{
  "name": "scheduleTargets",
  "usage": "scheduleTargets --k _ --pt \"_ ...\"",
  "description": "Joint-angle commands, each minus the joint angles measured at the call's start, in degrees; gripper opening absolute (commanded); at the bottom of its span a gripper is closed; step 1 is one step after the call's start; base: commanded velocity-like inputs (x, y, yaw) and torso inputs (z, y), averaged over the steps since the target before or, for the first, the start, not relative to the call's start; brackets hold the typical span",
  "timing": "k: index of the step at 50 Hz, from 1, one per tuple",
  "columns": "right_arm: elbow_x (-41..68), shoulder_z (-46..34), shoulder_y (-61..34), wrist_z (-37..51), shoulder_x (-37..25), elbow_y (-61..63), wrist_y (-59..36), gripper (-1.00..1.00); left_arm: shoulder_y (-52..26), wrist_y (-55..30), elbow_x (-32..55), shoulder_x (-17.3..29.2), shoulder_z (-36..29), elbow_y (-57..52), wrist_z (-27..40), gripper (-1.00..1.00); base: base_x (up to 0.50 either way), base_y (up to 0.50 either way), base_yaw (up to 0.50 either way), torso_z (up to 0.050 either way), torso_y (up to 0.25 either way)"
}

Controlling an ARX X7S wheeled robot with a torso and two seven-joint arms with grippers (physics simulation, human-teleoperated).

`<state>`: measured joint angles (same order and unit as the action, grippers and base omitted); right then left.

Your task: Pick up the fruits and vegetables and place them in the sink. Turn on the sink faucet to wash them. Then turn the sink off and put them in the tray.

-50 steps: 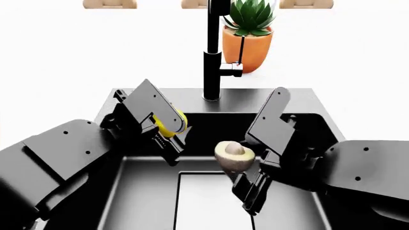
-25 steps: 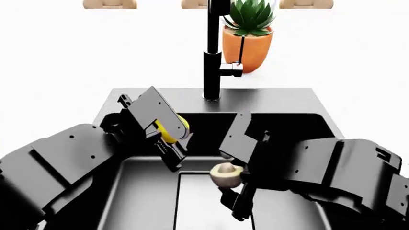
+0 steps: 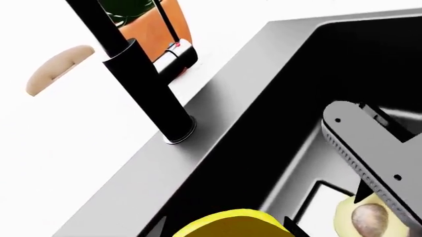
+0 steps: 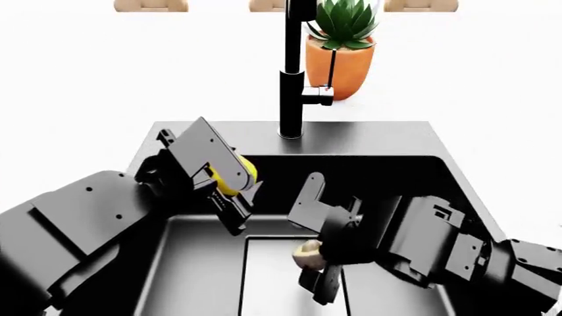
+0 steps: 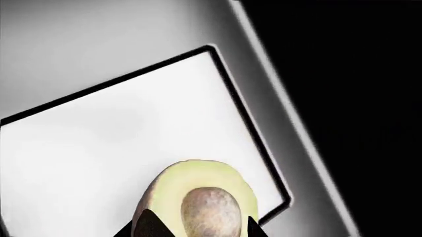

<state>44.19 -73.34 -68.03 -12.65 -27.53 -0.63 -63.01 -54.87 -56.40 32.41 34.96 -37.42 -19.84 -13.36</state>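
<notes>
Sink (image 4: pixel 378 141): black basin, flat rim, pale drain plate (image 5: pixel 118 128) on its floor; both arms reach inside. Faucet (image 4: pixel 291 79): black post standing on the rear rim at 12 o'clock, side lever (image 4: pixel 318 97) pointing toward 3 o'clock. Left gripper (image 4: pixel 230 197): at 9 o'clock within the basin, above the floor, fingers closed on the lemon (image 4: pixel 233 174), whose yellow skin shows between them; the left wrist view shows the same lemon at its lower edge. Right gripper (image 4: pixel 318 266): at 5 o'clock within the basin, low over the drain plate, clamped on the avocado (image 5: pixel 197 197); cut face and brown pit turned up toward the wrist camera, dark fingertips (image 5: pixel 148 224) pressing on either side of it. Whether the avocado touches the plate cannot be told. Potted plant (image 4: pixel 341 46): orange pot, behind the faucet at 1 o'clock, on the white counter (image 4: pixel 88 85).
</notes>
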Motion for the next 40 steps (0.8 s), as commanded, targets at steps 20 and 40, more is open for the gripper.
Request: scheduleTargets --k 20,40 --pt "-7.3 -6.5 6.9 -6.0 6.6 -18.3 11.0 1.0 1.0 0.1 1.5 0.5 0.8 -0.2 1.1 -1.0 0.0 0.0 0.0 0.001 0.0" --pt "-3.5 -2.8 1.3 -4.9 2.4 -7.3 6.3 1.0 0.9 0.5 1.1 0.7 0.4 0.4 1.1 -1.0 0.0 0.0 0.0 0.0 0.001"
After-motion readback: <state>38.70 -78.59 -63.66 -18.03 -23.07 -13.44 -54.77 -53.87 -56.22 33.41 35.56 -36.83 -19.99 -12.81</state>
